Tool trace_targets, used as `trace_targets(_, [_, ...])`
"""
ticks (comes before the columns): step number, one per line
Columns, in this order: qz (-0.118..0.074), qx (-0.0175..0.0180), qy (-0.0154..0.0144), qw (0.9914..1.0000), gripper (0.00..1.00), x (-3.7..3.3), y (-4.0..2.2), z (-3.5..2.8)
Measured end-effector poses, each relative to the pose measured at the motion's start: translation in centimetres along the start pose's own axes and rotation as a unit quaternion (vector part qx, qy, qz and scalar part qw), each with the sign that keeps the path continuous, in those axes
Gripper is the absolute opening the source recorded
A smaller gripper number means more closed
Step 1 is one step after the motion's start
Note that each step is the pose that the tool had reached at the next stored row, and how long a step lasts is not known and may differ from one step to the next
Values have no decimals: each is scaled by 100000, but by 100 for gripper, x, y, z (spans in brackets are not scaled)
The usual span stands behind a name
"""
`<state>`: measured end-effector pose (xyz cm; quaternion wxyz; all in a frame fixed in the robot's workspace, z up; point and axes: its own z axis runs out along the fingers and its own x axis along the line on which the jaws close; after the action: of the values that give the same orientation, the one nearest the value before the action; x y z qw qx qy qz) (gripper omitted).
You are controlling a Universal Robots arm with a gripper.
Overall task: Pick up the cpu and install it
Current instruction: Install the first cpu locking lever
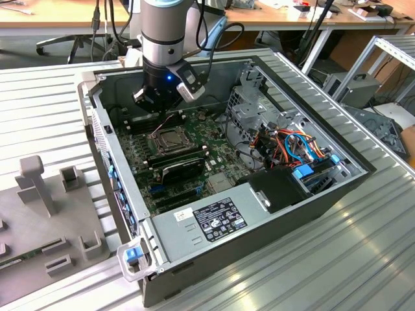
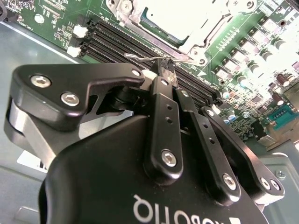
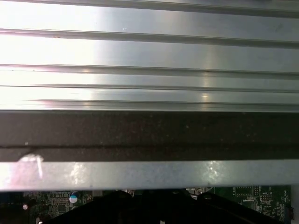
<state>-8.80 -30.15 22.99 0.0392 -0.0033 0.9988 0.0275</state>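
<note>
My gripper (image 1: 156, 109) hangs inside the open computer case (image 1: 194, 259), just behind the silver metal-framed socket (image 1: 170, 138) on the green motherboard (image 1: 214, 155). In the second wrist view the black fingers are shut, and the gripper (image 2: 166, 64) has its tips at the thin wire lever (image 2: 140, 58) along the edge of the socket (image 2: 205, 35). I cannot tell whether they pinch the lever. A flat square face sits inside the socket frame; it looks like the cpu (image 1: 170, 138), bright in the second wrist view as the cpu (image 2: 170, 16).
Long black memory sticks (image 1: 176, 155) lie beside the socket, with the memory slots (image 2: 117, 39) close under the fingers. A drive cage (image 1: 256, 107), coloured cables (image 1: 292, 146) and a black box (image 1: 280, 189) crowd the exterior view's right. A grey holder tray (image 1: 45, 220) lies left of the case.
</note>
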Motion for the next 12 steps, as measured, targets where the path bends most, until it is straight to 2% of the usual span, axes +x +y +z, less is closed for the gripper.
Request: trace_targets(12, [-1, 23, -1, 100000, 11, -19, 6, 17])
